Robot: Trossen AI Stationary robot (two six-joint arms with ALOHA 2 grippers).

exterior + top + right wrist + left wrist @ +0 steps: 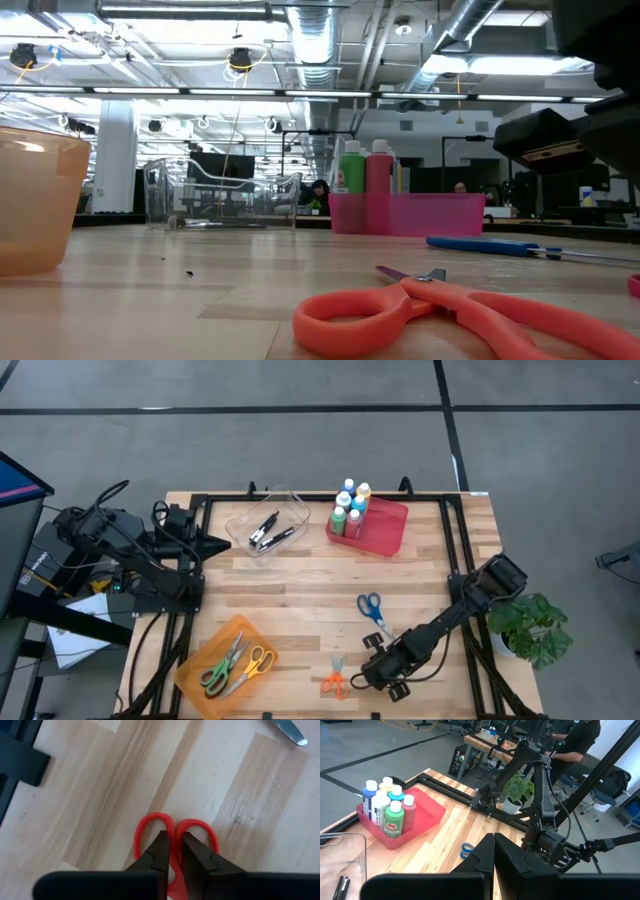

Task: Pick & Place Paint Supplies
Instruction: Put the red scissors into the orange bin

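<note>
A: The right tool (172, 851) is seen low at the counter's (300, 585) near edge, toward the right corner, over the orange-red scissors (334, 682).

B: And its state? The dark fingers (159, 851) are drawn nearly together, clamped on the scissors where the two handle loops meet, as shown in the right wrist view.

A: The scissors are lying flat on the wood; no lift can be seen in the low view.

B: The paint bottles (350, 507) are found upright in the pink tray (385, 530) at the far edge, right of the middle, packed together in the tray's left end. White caps are visible; green, blue, pink and yellow bodies can be made out.

A: The left tool (494, 851) is parked over the counter's left edge, fingers pressed together, nothing held.

B: A clear bin (268, 525) holding dark pens is placed just left of the tray. Blue scissors (372, 606) are lying near the right tool, and an orange bin (228, 655) with more scissors is set at the near left corner.
</note>
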